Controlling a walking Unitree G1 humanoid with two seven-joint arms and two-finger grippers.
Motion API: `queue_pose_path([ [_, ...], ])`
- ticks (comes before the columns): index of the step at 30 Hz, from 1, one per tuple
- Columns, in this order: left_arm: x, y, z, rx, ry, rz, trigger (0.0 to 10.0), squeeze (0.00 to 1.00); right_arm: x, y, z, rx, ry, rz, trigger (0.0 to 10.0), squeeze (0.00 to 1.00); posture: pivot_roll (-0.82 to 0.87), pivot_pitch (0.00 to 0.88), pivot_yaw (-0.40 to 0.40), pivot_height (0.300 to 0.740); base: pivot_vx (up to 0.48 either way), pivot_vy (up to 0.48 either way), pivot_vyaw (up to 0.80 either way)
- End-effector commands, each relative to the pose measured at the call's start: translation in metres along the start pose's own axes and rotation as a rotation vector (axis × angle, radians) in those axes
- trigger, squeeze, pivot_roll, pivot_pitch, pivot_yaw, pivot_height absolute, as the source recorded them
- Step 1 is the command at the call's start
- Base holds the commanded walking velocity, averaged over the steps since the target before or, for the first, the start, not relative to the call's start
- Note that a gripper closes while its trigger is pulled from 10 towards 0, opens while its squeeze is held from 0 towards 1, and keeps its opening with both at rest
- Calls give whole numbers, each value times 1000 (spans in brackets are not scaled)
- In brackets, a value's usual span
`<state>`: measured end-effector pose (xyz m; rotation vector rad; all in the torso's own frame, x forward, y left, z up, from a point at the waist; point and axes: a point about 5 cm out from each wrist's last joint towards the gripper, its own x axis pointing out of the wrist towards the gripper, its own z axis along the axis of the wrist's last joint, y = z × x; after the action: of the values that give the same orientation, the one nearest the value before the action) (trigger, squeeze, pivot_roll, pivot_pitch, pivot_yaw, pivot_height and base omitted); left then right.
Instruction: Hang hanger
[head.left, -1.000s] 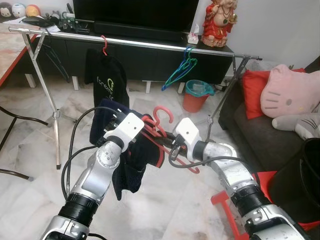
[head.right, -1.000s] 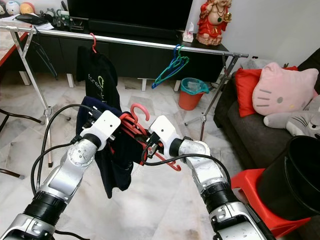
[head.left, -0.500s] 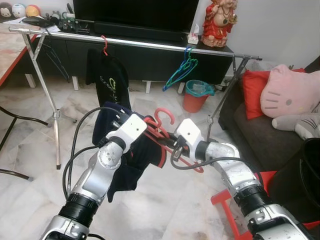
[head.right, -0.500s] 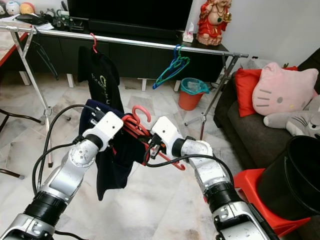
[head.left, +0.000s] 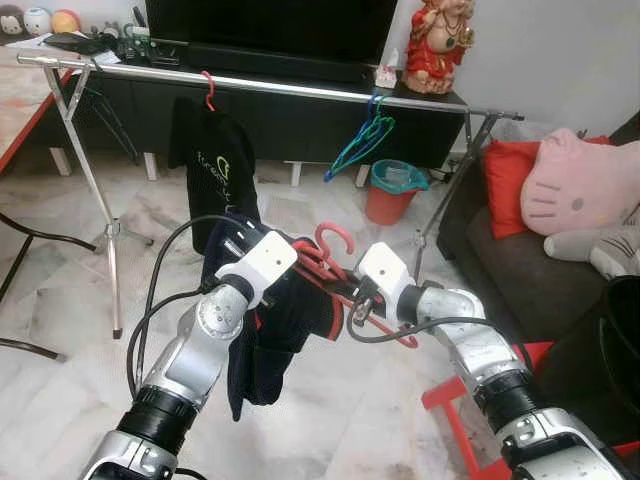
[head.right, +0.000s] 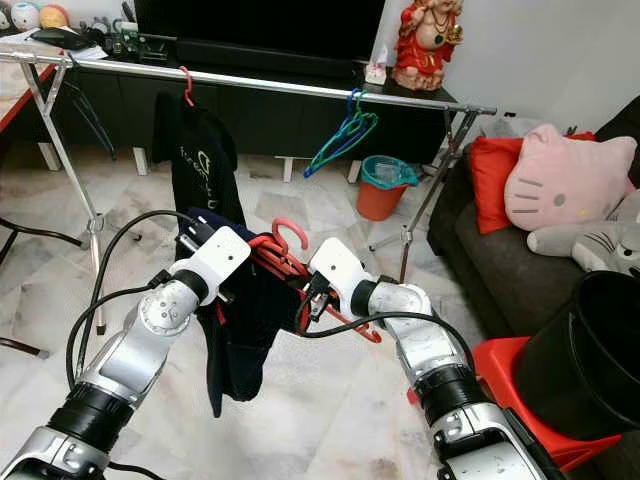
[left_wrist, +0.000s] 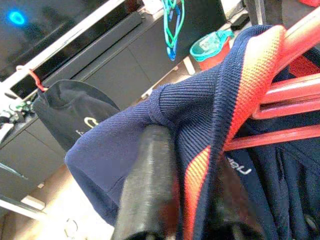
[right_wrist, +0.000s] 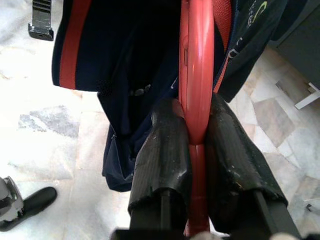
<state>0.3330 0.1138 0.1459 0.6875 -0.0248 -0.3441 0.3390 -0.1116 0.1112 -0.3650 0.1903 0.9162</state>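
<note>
Red plastic formed the hanger (head.left: 335, 262), its curved hook rising at the centre of the left eye frame between the two silver arms. A navy knit garment (head.left: 270, 320) with orange-red trim hung from it, drooping toward the pale marbled floor (head.left: 330, 420). The right tool (right_wrist: 197, 145) was clamped on the hanger's smooth red bar, one rubbery black finger (right_wrist: 162, 150) pressed to each side. The left tool (left_wrist: 170, 190) was closed on the ribbed navy fabric near the orange stripe, one matte black finger (left_wrist: 147, 185) lying along the cloth. Small pale lettering showed on the garment's inner label in the left wrist view, too blurred to read.

Across the upper part of the frame ran a metal clothes rail (head.left: 270, 87) on slanted legs. At upper left of it a black shirt (head.left: 212, 150) hung from a red hook, bearing pale lettering that began "fore", the rest folded away. Near upper centre, blue and green wire hangers (head.left: 365, 140) dangled together. Below them stood a red bin (head.left: 393, 192) with a teal liner. A pink cat-faced plush cushion (head.left: 580, 185) lay on the dark sofa at right.
</note>
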Motion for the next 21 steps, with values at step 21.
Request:
queue_pose_path([
  [21, 7, 21, 7, -55, 21, 139, 0, 0, -56, -8, -24, -191, 214, 241, 0, 0, 13, 0, -166, 740, 0, 0, 0],
])
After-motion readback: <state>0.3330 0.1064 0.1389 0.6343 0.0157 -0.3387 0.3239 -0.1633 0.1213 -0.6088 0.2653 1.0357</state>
